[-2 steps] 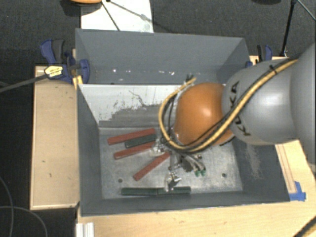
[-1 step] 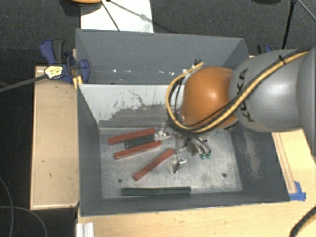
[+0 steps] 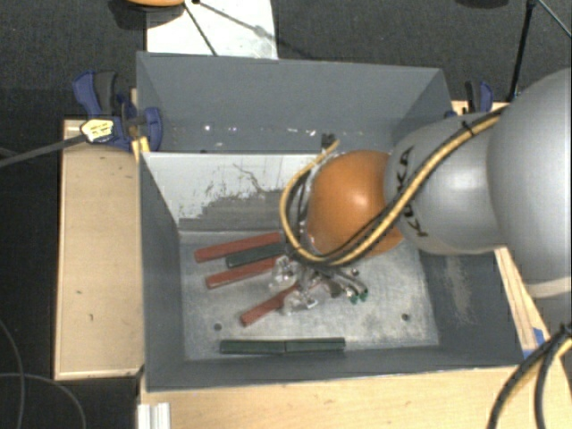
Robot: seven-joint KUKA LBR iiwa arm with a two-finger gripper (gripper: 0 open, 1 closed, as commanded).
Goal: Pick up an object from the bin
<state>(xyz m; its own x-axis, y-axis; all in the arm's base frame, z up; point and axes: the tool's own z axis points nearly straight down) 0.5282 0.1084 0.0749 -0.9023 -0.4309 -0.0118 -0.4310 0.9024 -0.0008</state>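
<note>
Your gripper [image 3: 299, 291] sits at the right end of the short reddish-brown flat stick [image 3: 264, 311] lying mid-floor in the grey metal bin [image 3: 161, 266]; open or closed, you cannot tell. The stick looks light and stiff: grip across its narrow width.

The grey metal bin [image 3: 161, 266] beneath me carries everything on its flat, scuffed floor. A long dark green bar [image 3: 281, 347] lies along the front wall, and I place the rest from it. Just behind the bar lies a slanted red-brown stick [image 3: 262, 311]. Farther behind it come a middle red-brown stick [image 3: 239, 276], a short dark green stick [image 3: 253, 259] and a rear red-brown stick [image 3: 234, 251], close together and nearly parallel. Behind the bar's right end sits a small green bit [image 3: 357, 298].
</note>
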